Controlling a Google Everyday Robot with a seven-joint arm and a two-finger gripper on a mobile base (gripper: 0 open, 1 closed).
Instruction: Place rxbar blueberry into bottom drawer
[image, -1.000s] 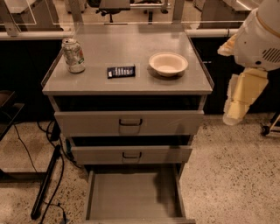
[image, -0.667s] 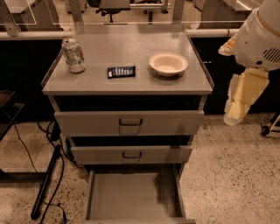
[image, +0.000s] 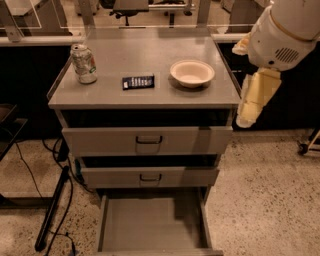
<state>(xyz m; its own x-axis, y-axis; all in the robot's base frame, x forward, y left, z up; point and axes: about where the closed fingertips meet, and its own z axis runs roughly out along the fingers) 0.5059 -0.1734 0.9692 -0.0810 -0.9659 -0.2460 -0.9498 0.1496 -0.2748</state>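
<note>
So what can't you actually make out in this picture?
All in the camera view:
1. The gripper, hanging right of the cabinet: the arm above it is cut off by the top and right edges.
2. The rxbar blueberry on the cabinet top: lettering too small to read.
3. The bottom drawer: its front is cut off by the lower edge.
4. The top drawer and middle drawer: insides hidden in shadow.
</note>
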